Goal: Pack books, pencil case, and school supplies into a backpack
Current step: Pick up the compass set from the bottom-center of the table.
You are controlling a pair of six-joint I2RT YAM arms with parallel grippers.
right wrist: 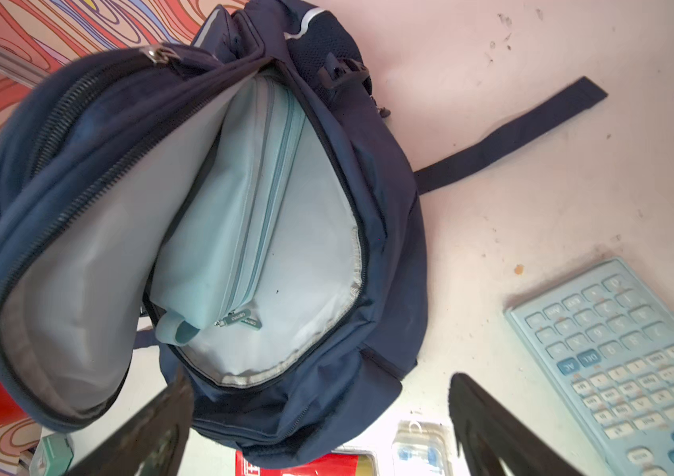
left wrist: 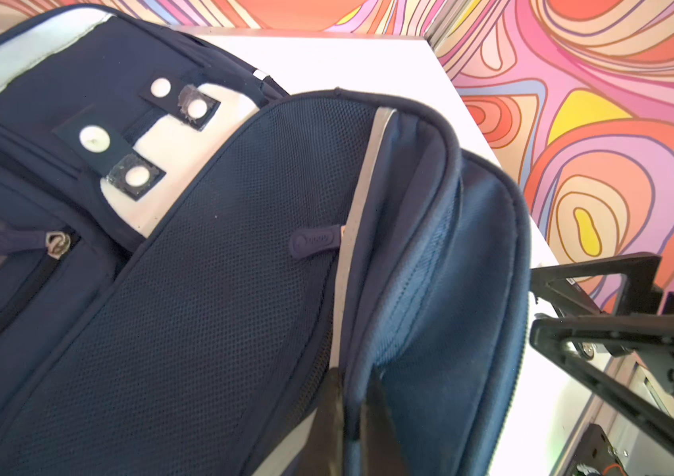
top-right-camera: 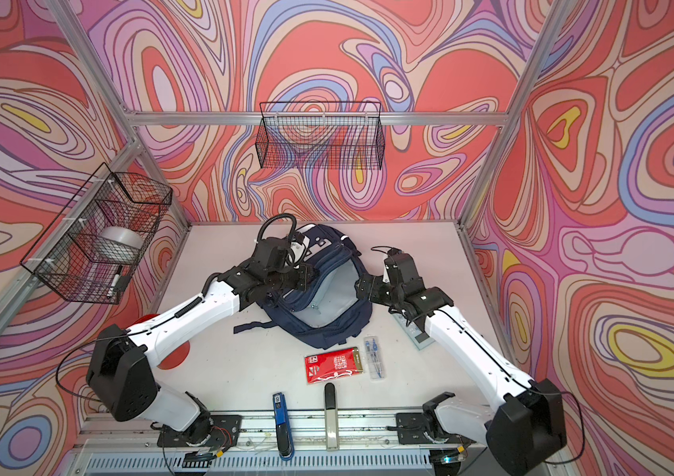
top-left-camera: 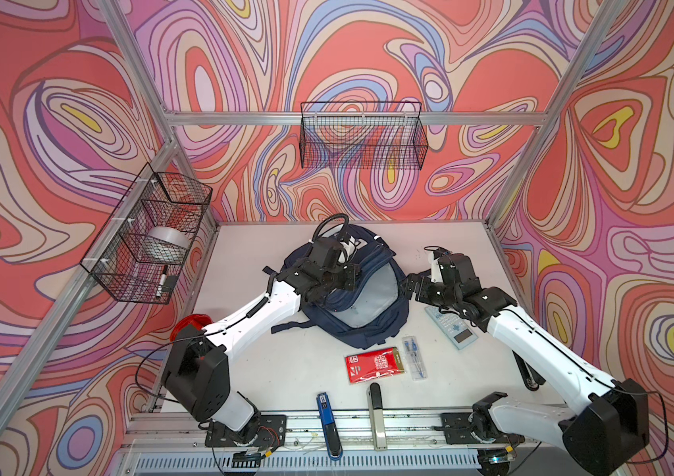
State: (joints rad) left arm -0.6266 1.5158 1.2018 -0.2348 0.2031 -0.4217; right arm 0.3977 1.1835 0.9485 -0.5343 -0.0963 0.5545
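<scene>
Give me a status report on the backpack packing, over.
Left gripper: jaws shut on backpack flap. Right gripper: jaws open, empty. Pencil case inside; calculator, red packet, pen pack on table. Opening unobstructed.

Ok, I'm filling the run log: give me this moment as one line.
left claw: shut on backpack edge | right claw: open, empty | pencil case: in backpack | calculator, red packet, pens: on table
</scene>
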